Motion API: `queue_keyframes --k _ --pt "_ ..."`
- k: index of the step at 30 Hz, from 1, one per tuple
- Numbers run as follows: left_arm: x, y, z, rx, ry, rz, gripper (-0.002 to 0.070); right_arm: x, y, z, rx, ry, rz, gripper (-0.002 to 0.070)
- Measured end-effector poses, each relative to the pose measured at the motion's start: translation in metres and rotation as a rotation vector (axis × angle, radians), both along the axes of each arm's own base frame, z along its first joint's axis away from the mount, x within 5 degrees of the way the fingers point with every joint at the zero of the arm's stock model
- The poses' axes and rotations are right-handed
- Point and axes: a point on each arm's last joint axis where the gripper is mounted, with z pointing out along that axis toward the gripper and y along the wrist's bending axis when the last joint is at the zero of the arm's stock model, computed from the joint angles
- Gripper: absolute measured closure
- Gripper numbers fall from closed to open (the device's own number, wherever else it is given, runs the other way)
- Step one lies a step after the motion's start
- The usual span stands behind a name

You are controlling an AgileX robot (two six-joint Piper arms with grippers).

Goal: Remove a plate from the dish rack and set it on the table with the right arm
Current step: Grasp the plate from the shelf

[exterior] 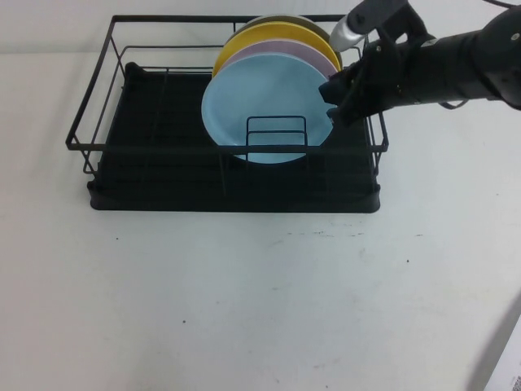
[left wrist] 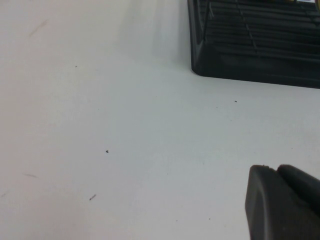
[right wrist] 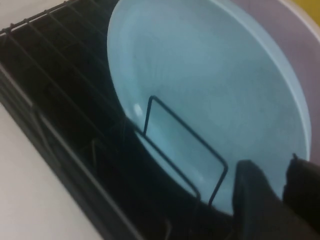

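Jaws on the right gripper (exterior: 332, 104) stand a little apart, both in front of the light blue plate (exterior: 264, 106), near its right rim, though whether they actually press it I cannot tell; the right wrist view shows both dark fingers (right wrist: 255, 200) at the plate's edge with a narrow gap between them. The right arm (exterior: 444, 65) reaches in from the right over the far right corner of the dish rack (exterior: 98, 122). That plate stands upright in the right half of the rack, nearest of the stack, leaning behind a small wire divider (exterior: 277, 134), with a pale pink plate (exterior: 313, 54) and a yellow plate (exterior: 269, 34) right behind it. The rack's left half holds nothing. White table (exterior: 260, 301) lies open on the near side and to the left. The left gripper (left wrist: 282, 202) hovers low over the table near a corner of the rack base; its jaws are shut.
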Motion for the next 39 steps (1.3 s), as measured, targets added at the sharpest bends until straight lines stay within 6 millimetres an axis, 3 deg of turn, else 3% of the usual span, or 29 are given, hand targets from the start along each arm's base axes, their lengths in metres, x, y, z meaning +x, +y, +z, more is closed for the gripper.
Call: queue_keyframes --k 4,8,22,39 --pt "0.0 0.0 0.0 0.0 0.0 0.0 0.0679 0.008 0.011 -0.004 -0.06 -0.091 0.036 0.0444" --pt "0.0 0.0 0.0 0.0 0.0 0.0 0.0679 0.017 0.017 -0.007 -0.107 -0.167 0.042 0.0396" --pt "0.0 0.0 0.0 0.0 0.0 0.0 0.0679 0.051 0.028 -0.02 -0.117 -0.228 0.012 0.0395" --pt "0.0 0.0 0.0 0.0 0.0 0.0 0.0679 0.061 0.034 -0.034 -0.125 -0.221 0.009 0.0405"
